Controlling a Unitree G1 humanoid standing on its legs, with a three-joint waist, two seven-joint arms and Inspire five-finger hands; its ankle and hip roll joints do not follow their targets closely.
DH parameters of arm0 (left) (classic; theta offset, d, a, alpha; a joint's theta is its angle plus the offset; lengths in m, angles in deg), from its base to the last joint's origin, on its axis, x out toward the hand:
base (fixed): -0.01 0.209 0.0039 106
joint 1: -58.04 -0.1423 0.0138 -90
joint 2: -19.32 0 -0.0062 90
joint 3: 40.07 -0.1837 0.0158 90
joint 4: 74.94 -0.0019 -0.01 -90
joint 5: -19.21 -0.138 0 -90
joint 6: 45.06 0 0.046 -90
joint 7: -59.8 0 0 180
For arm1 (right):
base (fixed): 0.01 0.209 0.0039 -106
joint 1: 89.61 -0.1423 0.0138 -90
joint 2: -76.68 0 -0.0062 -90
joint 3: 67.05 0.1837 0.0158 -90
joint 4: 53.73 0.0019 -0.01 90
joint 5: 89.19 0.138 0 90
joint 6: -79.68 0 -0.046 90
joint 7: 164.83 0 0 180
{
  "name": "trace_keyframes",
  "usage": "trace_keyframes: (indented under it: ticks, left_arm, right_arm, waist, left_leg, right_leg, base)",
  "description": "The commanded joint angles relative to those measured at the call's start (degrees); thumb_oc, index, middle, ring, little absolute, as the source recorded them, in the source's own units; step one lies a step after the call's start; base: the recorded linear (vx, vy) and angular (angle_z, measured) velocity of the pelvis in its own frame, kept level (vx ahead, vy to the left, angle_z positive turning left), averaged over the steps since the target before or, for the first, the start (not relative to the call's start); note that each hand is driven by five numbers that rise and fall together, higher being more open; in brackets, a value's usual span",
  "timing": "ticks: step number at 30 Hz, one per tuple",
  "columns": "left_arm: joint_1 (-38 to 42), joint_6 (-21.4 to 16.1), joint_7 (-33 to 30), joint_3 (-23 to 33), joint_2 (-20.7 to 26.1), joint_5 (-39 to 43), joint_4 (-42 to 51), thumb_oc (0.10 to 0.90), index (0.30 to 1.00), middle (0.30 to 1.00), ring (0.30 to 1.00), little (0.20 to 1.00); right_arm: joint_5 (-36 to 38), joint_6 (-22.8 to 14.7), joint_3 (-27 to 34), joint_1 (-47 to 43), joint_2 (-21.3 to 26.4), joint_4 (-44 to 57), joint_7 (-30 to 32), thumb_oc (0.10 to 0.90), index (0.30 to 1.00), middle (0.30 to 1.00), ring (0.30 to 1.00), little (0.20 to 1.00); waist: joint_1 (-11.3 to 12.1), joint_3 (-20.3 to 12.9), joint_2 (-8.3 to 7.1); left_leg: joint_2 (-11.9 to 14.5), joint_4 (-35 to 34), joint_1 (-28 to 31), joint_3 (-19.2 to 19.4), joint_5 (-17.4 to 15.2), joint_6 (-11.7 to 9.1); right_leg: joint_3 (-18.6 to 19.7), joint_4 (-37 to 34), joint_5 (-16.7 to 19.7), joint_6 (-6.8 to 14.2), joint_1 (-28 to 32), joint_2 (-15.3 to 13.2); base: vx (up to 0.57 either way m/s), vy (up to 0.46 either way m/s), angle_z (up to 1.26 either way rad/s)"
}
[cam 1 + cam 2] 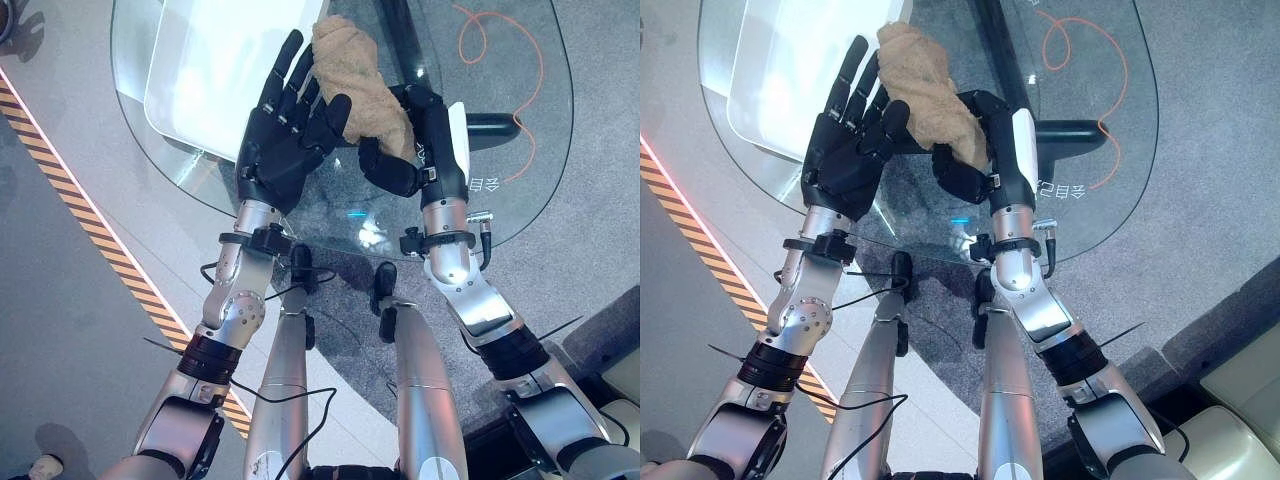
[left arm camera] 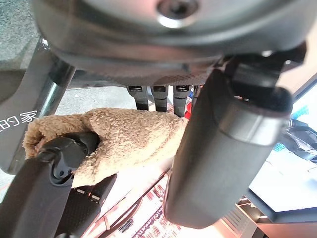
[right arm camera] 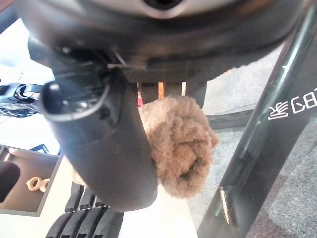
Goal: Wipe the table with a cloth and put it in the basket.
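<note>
The tan cloth (image 1: 358,88) is bunched into a roll above the glass table (image 1: 520,170), its long axis running away from the robot. The right hand (image 1: 415,140) has it – fingers and thumb curled round its near end. The left hand (image 1: 290,125) stands just beside the cloth, palm facing it, fingers straight – holding nothing. The basket's place I cannot tell
</note>
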Motion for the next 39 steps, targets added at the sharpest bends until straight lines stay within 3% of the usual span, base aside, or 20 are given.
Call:
trace_keyframes:
  ticks: [1,18,39]
  left_arm:
    - [5.78,-2.78,4.44,-0.61,-0.02,0.73,9.68,0.8,0.9,0.9,0.9,0.9]
    - [6.1,-1.95,5.19,-0.58,-1.38,2.41,10.45,0.8,0.9,0.9,0.9,0.9]
    - [5.39,-2.25,1.72,-0.2,-2.16,3.3,9.82,0.8,0.9,0.9,0.9,0.9]
  right_arm:
    - [-2.95,-9.51,-0.79,-9.04,-1.4,14.38,-0.69,0.1,0.3,0.3,0.3,0.2]
    - [-3.3,-10.63,-2.06,-10.25,-1.79,15.1,-5.5,0.1,0.3,0.3,0.3,0.2]
    - [-3.15,-12.96,-1.69,-10.7,-2.02,15.64,-5.47,0.1,0.3,0.3,0.3,0.2]
  waist:
    - [-0.28,-1.57,-0.82]
    - [-0.11,-1.57,-0.86]
    - [-0.01,-1.57,-0.96]
  left_leg:
    - [-3.88,3.6,3.71,5.39,-6.68,5.15]
    - [-4.08,3.65,3.59,5.15,-6.68,5.08]
    - [-4.18,3.68,3.58,5.0,-6.76,5.07]
  right_leg:
    - [1.56,-9.2,5.34,2.09,4.4,4.51]
    - [1.39,-9.16,5.26,2.09,4.3,4.43]
    - [1.24,-9.24,5.22,2.24,4.35,4.47]
  base:
    - [0.0,0.0,0.0]
    - [0.0,0.0,0.0]
    - [0.0,0.0,0.0]
